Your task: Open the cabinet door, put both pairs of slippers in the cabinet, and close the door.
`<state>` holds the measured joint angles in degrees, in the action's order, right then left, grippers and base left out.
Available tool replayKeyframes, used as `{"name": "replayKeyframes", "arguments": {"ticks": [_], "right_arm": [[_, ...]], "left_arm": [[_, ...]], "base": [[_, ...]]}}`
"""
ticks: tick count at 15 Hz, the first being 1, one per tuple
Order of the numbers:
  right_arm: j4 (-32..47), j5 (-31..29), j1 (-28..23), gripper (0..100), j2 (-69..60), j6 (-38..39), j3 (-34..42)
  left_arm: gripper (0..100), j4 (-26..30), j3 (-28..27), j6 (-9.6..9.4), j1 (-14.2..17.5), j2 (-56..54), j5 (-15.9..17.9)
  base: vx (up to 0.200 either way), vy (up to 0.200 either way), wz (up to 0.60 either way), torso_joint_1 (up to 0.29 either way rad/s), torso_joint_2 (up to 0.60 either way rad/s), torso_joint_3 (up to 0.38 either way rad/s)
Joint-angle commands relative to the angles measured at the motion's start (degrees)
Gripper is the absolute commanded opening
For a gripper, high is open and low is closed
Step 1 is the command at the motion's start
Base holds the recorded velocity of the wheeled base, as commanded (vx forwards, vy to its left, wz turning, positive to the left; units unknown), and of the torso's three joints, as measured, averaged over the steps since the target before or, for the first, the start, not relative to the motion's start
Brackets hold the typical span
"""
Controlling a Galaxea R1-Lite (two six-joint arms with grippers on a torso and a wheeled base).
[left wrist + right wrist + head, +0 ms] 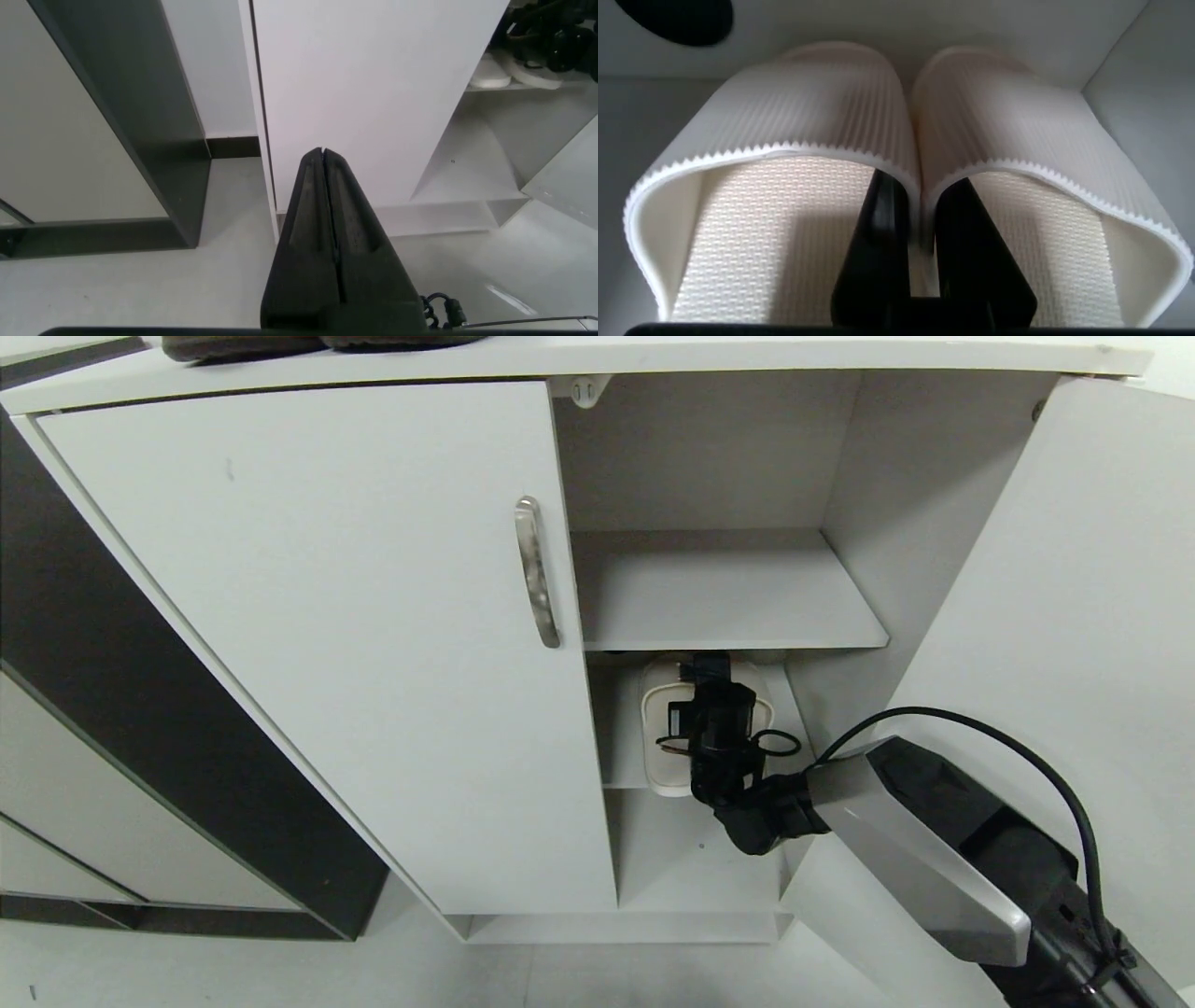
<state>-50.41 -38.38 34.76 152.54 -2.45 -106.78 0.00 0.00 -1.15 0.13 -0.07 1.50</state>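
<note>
Door (pixel 1074 616) open: done. My right gripper (pixel 709 709) is inside the cabinet (pixel 924 523), clamped on the white pair (pixel 785 159) on the lower shelf (pixel 618 747). My left gripper (pixel 322 159) is closed, empty. Left: 1 dark pair (pixel 243 345) on top, then the door.

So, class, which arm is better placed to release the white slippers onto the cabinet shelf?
Right. The right gripper is inside the cabinet, clamped on the white slippers over the shelf. The left gripper is shut, outside the cabinet, facing the closed left door.
</note>
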Motion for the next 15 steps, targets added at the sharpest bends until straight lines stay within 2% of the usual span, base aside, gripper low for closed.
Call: {"name": "replayKeyframes", "arguments": {"ticks": [1,2,6,8,10,15], "right_arm": [[-0.04,-0.03,-0.21,0,0.56,-0.01,-0.27],[-0.04,-0.03,-0.30,100,0.56,-0.01,-0.27],[-0.13,-0.12,-0.30,100,0.39,-0.01,0.25],[-0.57,-0.21,-0.04,100,-1.72,-0.01,3.59],[-2.94,-0.47,1.10,100,-5.32,-0.01,9.13],[-14.98,-0.65,6.20,100,-16.57,-0.01,35.15]], "left_arm": [[0,0.00,0.00,0.00,0.04,0.07,-0.01],[0,0.00,0.00,0.00,0.04,0.07,-0.09],[0,0.00,0.00,0.00,0.04,0.07,-0.01],[0,0.00,0.00,0.00,0.04,0.07,-0.01],[0,0.00,0.00,0.00,0.04,0.07,-0.01],[0,0.00,0.00,0.00,0.04,0.07,-0.01]], "base": [[0.000,0.000,0.00,0.000,0.00,0.000],[0.000,0.000,0.00,0.000,0.00,0.000],[0.000,0.000,0.00,0.000,0.00,0.000],[0.000,0.000,0.00,0.000,0.00,0.000],[0.000,0.000,0.00,0.000,0.00,0.000],[0.000,0.000,0.00,0.000,0.00,0.000]]}}
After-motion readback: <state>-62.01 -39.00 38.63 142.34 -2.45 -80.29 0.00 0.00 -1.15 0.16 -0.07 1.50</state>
